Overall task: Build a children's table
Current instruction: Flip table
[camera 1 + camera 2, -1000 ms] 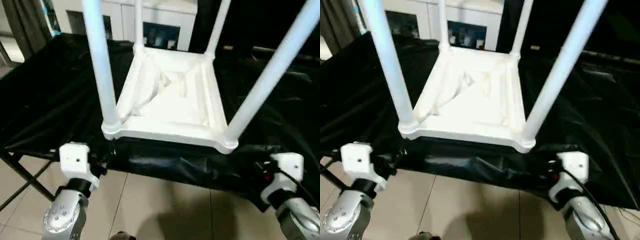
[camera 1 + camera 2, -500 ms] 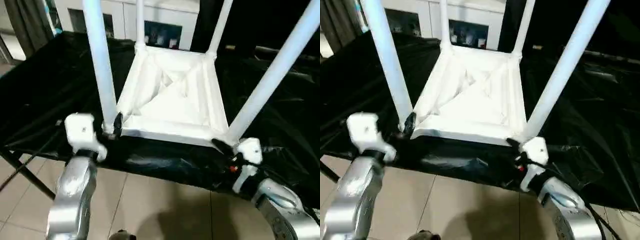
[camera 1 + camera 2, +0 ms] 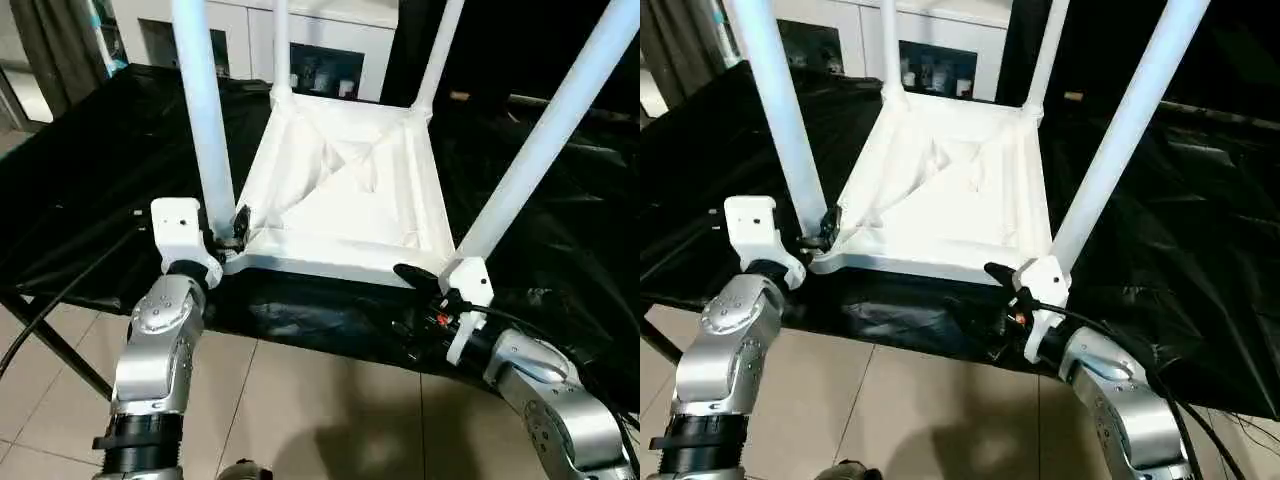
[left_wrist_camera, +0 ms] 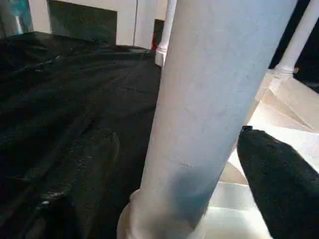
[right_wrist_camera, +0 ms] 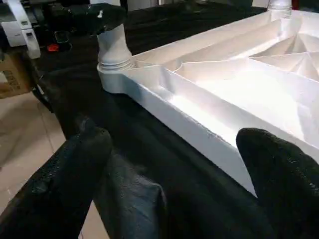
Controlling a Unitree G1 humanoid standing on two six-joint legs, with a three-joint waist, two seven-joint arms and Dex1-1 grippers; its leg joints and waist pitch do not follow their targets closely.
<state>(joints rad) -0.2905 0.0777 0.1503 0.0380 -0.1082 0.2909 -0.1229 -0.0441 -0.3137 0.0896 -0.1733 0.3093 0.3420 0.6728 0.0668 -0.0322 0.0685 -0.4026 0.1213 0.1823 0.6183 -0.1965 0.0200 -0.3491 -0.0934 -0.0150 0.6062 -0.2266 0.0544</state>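
**A:** Children's table, small, white and plastic, lay upside down on the black-covered work surface, ribbed underside up, with all four long white tubular legs standing in their round corner sockets. Where were the grippers?

**B:** Both at the near edge. The left gripper sat at the base of the near-left leg; in the left wrist view that leg rose between its two black fingers, which stood wide apart around it, and whether either touched it could not be told. The right gripper was just beside the near-right corner socket, jaws also wide, holding nothing, with the table's near rim running between its fingers.

**A:** And the relation the next move turned on?

**B:** Each near leg's long axis ran upward, leaning a little, just beyond the gripper on its own side, so each arm was nearer its own corner. Probably a grasp to check or turn the table over.

**A:** Any readable writing?

**B:** None that I could make out
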